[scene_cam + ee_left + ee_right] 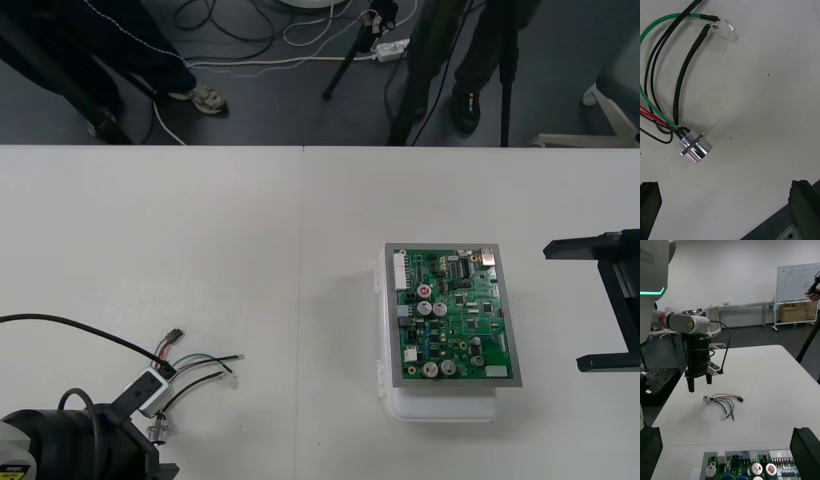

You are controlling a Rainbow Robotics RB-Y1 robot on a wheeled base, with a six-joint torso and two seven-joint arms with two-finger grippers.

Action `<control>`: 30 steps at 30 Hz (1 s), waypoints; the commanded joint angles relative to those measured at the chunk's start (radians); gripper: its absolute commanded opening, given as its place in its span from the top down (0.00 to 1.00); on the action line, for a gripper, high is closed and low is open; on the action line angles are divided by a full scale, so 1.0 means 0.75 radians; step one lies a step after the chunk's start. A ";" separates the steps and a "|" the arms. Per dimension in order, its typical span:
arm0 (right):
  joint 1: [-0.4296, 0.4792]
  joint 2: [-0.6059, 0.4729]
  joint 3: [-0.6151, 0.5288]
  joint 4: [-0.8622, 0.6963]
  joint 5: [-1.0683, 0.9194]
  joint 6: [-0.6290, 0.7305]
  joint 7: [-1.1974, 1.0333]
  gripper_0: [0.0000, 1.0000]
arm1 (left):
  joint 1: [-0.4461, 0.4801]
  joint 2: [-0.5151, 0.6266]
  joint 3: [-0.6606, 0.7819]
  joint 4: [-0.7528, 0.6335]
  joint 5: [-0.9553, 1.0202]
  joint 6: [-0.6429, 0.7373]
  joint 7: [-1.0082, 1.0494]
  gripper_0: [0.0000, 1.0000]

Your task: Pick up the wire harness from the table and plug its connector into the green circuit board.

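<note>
Though poised over the thin red-black-green wire harness (723, 397) with left end effector (700, 384) wide open, grips nothing. Leaves pick-up and plugging into the green circuit board (455, 315) undone, with right end effector (600, 305) open and empty beside it.

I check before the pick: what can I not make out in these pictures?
Left claw: front view, fingers hidden under its own arm.
Plug: left wrist view, cut off by the edge.
Board: front view, ports too small to tell apart; right wrist view, mostly cut off by the edge.
</note>
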 commanded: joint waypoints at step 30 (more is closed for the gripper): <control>0.093 0.014 0.007 -0.008 0.006 -0.011 0.214 0.00 | -0.243 -0.334 0.073 0.386 -0.194 -0.156 0.111 0.00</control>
